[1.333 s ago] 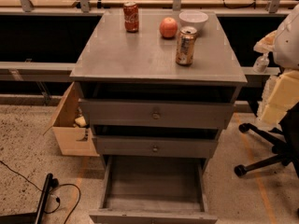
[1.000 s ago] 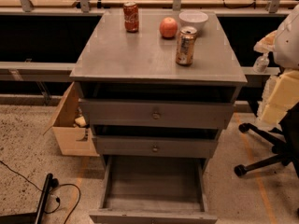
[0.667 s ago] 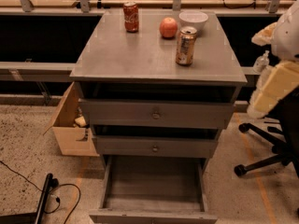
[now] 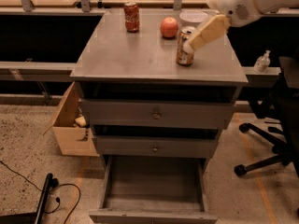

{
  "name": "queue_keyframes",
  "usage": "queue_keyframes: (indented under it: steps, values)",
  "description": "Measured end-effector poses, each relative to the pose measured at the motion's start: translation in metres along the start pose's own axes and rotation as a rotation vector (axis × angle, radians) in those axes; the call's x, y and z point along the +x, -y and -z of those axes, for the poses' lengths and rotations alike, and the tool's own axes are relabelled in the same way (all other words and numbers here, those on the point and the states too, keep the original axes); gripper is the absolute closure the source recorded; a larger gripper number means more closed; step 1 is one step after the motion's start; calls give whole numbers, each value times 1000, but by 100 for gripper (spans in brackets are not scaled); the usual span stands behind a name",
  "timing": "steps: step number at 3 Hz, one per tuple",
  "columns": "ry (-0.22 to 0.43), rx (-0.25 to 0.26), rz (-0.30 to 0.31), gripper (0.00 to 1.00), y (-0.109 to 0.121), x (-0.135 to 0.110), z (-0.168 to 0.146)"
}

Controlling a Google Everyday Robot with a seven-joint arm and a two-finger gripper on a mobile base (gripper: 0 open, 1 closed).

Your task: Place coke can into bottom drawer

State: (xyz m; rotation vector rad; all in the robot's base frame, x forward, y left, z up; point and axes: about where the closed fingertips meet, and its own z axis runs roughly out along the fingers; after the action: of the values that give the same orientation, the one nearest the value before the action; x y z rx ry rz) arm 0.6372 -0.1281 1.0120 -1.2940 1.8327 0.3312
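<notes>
The coke can (image 4: 131, 17), red with white lettering, stands upright at the back left of the grey cabinet top (image 4: 121, 55). The bottom drawer (image 4: 152, 217) is pulled out and looks empty inside. My gripper (image 4: 190, 45) reaches in from the upper right on a white arm (image 4: 247, 3). It sits over the cabinet's right side, in the air higher than a gold-tan can (image 4: 182, 56) and well to the right of the coke can.
A red apple (image 4: 169, 27) and a white bowl (image 4: 194, 17) sit at the back of the cabinet top. The two upper drawers (image 4: 156, 113) are slightly ajar. A cardboard box (image 4: 70, 125) stands at the left, an office chair (image 4: 275, 139) at the right, and a cable (image 4: 46, 195) lies on the floor.
My arm has swung in from the right edge of the view to over the cabinet top, higher than the gold-tan can. The cans, apple and drawers have not moved.
</notes>
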Motion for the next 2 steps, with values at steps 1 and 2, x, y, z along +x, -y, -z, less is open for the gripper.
queue_keyframes:
  steps: [1,2]
  values:
    - [110,4,-80,0,36,-34,-60]
    - [113,31,-171,0,60,-63,-117]
